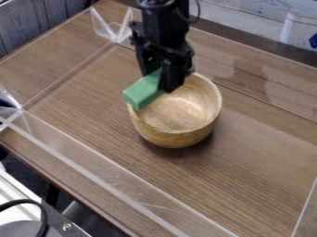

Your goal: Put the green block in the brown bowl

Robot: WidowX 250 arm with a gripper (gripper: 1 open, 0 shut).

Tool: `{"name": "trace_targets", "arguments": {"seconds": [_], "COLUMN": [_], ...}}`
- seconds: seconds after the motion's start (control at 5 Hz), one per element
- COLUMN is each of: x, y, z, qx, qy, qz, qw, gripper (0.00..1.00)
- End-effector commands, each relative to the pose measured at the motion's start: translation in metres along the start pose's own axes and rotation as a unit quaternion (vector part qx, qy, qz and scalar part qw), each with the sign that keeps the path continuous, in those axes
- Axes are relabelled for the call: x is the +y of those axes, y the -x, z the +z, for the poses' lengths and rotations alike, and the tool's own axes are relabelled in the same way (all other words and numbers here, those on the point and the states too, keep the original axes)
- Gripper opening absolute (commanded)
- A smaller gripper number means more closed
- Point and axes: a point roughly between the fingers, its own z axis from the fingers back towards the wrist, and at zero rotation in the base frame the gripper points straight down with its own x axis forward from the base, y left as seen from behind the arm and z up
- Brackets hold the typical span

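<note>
The green block (143,91) hangs tilted in my gripper (161,74), whose black fingers are shut on its upper end. It hovers over the left rim of the brown bowl (186,125), its lower end near the rim edge; I cannot tell whether it touches. The wooden bowl sits mid-table, and the part of its pale inside that shows holds nothing. My arm comes down from the top of the camera view and hides the bowl's far rim.
A low clear plastic wall (56,148) fences the wooden table (260,157) on the left and front. A clear bracket (114,28) stands at the back left corner. A round dark object (31,222) lies outside the fence at the bottom left.
</note>
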Motion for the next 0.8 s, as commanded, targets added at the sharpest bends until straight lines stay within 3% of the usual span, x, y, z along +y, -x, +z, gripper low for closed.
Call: {"name": "trace_targets", "arguments": {"seconds": [0.0, 0.6], "x": [0.0043, -0.0028], "y": [-0.0022, -0.0060], "z": [0.0026, -0.0055], "qx": [-0.019, -0.016], "qy": [-0.005, 0.004], "qz": [-0.001, -0.009], "qw": [0.9998, 0.9998], "gripper": [0.00, 0.00]}}
